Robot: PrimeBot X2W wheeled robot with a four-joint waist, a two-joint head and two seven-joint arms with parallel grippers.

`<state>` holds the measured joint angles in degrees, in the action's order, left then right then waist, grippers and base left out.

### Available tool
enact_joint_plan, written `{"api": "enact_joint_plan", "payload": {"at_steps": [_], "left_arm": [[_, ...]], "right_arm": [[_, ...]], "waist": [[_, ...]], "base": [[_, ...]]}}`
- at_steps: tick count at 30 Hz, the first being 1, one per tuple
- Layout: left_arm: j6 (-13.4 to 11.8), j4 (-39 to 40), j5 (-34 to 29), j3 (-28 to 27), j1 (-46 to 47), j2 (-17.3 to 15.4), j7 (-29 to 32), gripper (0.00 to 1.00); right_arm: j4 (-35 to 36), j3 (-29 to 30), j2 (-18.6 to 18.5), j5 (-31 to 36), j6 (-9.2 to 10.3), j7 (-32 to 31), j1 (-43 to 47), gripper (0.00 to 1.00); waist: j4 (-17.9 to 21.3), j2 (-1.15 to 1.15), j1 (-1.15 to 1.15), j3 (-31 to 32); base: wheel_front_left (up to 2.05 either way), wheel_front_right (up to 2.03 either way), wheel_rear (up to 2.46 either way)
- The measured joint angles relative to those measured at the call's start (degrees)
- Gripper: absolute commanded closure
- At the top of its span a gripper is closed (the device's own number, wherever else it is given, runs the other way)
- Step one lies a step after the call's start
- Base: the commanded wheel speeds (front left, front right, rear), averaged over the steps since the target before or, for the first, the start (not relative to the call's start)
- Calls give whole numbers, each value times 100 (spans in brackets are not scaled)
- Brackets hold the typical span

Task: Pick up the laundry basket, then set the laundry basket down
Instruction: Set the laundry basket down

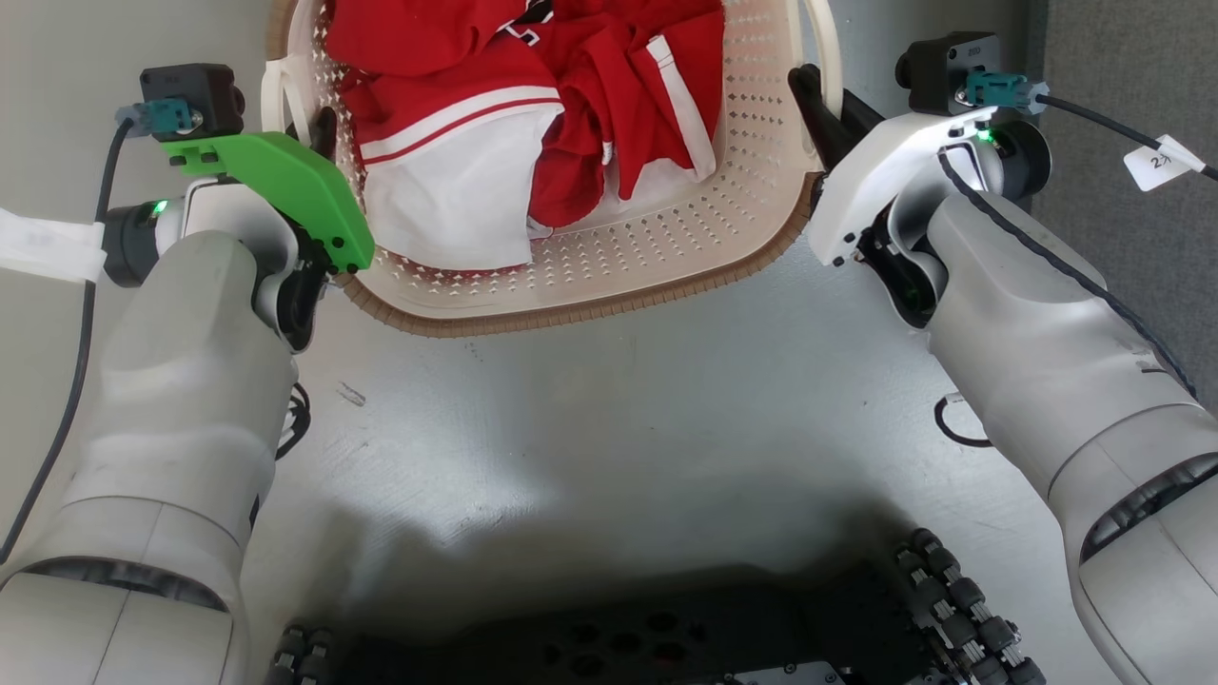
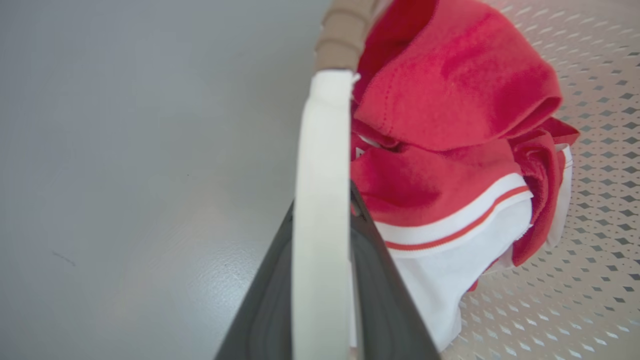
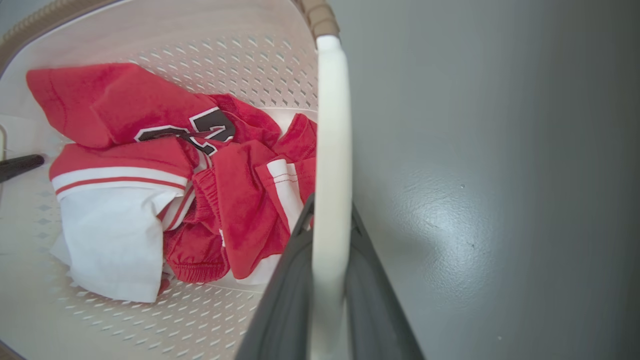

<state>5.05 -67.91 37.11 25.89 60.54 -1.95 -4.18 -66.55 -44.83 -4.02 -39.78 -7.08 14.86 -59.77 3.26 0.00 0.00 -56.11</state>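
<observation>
the left gripper (image 2: 322, 197) and the right gripper (image 3: 330, 202) were each pinching a loop handle (image 2: 322, 140), with the basket (image 1: 571, 309) between them, which seemed stiff and light with few clothes (image 1: 533, 95), so there was the good place to hold.

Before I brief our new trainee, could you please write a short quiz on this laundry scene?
1. True or false: the basket is filled with blue towels.
2. The left jaws and the right jaws are each shut on: A the brown rim, B a white side handle, C nothing?
3. Which two main colours do the clothes in the basket show?
Key: 1 false; 2 B; 3 red and white.
</observation>
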Motion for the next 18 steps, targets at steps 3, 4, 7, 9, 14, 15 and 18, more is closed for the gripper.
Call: {"api": "enact_joint_plan", "payload": {"at_steps": [3,4,7,9,14,15,18], "left_arm": [[5,-25,0,2,13,10,0,100],[9,-34,1,5,18,16,1,100],[27,-52,3,5,28,32,-13,89],[60,-55,5,11,30,35,-4,0],[109,-142,9,69,54,-37,53,0],[132,-140,9,90,54,-34,51,0],[148,-141,9,121,54,-35,-19,0]], "right_arm": [[-14,0,1,0,-10,3,-3,100],[-22,-1,1,0,-15,8,-3,100],[-38,-10,2,1,-41,19,-10,53],[-38,-10,1,1,-42,20,-15,0],[-165,-70,-115,51,11,-71,-23,0],[-166,-75,-113,51,11,-71,-22,0],[-169,-70,-116,51,11,-70,-13,0]], "waist": [[-4,0,0,4],[-7,0,0,6],[-17,0,0,12],[-22,0,0,13],[-55,0,0,25],[-61,0,1,32],[-72,0,1,82]], "base": [[0,0,0],[0,0,0],[0,0,0],[0,0,0],[0,0,0],[0,0,0],[0,0,0]]}}
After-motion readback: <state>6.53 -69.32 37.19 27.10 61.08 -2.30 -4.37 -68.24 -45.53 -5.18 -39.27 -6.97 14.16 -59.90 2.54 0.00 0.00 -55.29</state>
